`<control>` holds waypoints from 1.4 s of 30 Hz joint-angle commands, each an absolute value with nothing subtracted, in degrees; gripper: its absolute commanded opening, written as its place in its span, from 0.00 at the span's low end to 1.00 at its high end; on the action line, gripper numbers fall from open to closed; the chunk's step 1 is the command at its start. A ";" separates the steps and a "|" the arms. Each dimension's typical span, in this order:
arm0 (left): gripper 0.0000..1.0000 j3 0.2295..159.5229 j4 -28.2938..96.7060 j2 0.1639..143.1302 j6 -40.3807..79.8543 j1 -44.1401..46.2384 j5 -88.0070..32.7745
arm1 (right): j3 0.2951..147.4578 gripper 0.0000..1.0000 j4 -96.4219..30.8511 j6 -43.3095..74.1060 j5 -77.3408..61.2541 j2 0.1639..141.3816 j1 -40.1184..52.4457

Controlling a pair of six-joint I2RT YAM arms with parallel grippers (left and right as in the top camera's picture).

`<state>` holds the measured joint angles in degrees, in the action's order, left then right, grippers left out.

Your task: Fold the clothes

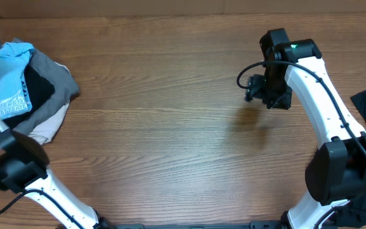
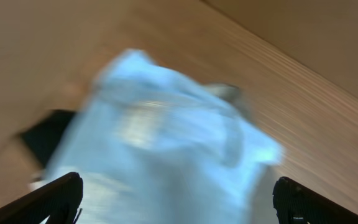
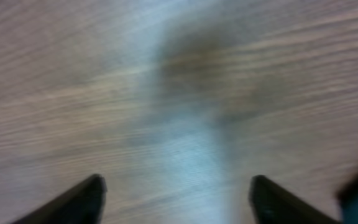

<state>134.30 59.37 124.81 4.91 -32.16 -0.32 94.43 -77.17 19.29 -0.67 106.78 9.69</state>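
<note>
Left hand (image 2: pixel 178 182) wide open above blurred blue T-shirt (image 2: pixel 166 137); contact unclear.

The T-shirt (image 1: pixel 5 89) is light blue with perhaps white lettering, the table (image 1: pixel 170 127) brown wood-grain.

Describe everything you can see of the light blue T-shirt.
The light blue T-shirt is soft cloth with white lettering, crumpled and unfolded atop a pile at the left edge of the table, lying over a black garment and grey cloth. The left gripper, fingers apart, hangs over it; the blurred wrist view doesn't show contact.
</note>
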 commanded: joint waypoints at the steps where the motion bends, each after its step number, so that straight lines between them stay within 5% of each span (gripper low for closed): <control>1: 1.00 134.85 61.45 121.69 0.19 -21.41 -3.07 | 95.26 1.00 -72.20 19.55 -6.61 105.80 9.63; 6: 1.00 134.85 70.87 121.71 -1.19 -7.40 -3.03 | 95.98 1.00 -63.05 17.26 -9.63 105.80 9.61; 10: 1.00 134.85 88.49 121.71 0.40 0.08 -2.81 | 100.95 1.00 -67.72 14.55 -9.02 104.71 9.26; 17: 1.00 134.08 96.84 120.92 3.51 1.89 -2.96 | 101.84 1.00 -71.61 14.68 -6.48 94.37 7.18; 22: 1.00 118.34 96.82 107.92 5.37 1.91 -1.96 | 97.84 1.00 -76.84 14.83 -0.93 81.71 7.05; 35: 1.00 69.93 53.58 50.19 5.54 1.89 6.59 | 52.12 1.00 -55.33 15.00 12.05 31.33 7.05; 42: 1.00 66.89 56.16 38.72 5.56 1.89 7.49 | 49.93 1.00 -67.79 15.00 11.97 29.28 7.05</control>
